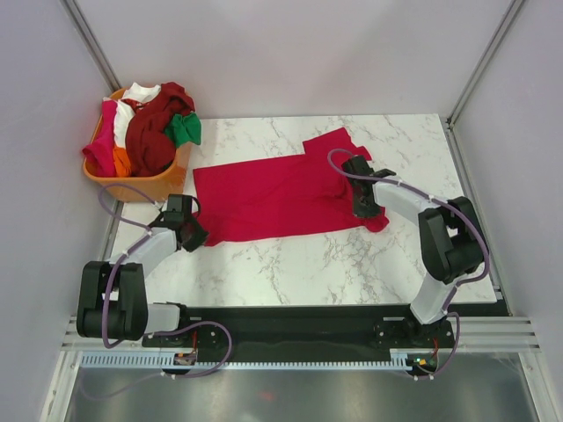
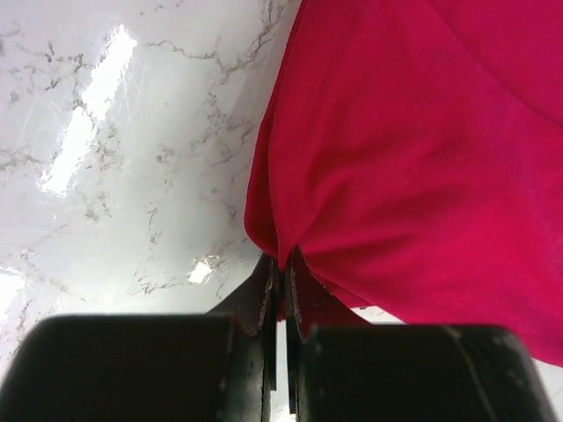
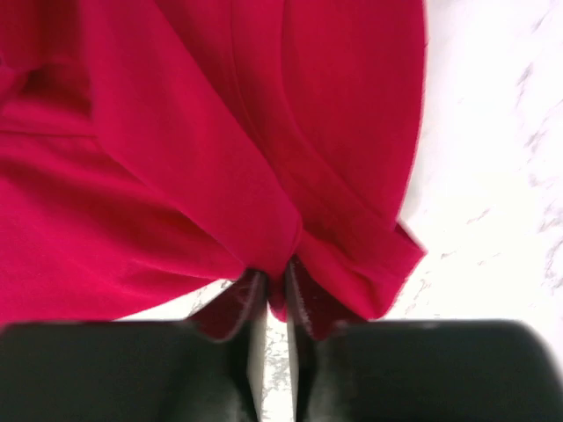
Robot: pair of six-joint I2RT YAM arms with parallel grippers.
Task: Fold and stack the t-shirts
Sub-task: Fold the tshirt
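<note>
A bright crimson red t-shirt [image 1: 277,195] lies spread on the marble table [image 1: 299,264], hem to the left, sleeves to the right. My left gripper [image 1: 199,237] is shut on its near-left hem corner; the left wrist view shows the cloth [image 2: 405,158] pinched at the fingertips [image 2: 281,262]. My right gripper [image 1: 362,209] is shut on the shirt near the near sleeve; the right wrist view shows the cloth [image 3: 220,158] bunched between the fingers [image 3: 280,283]. Other t-shirts, maroon [image 1: 154,132], magenta [image 1: 103,141], white [image 1: 136,95], green [image 1: 185,130] and orange [image 1: 121,161], are piled in the basket.
An orange plastic basket [image 1: 149,183] stands at the table's far left corner, close behind my left arm. Grey walls enclose the table on left, back and right. Bare marble shows in front of the shirt and at the far right.
</note>
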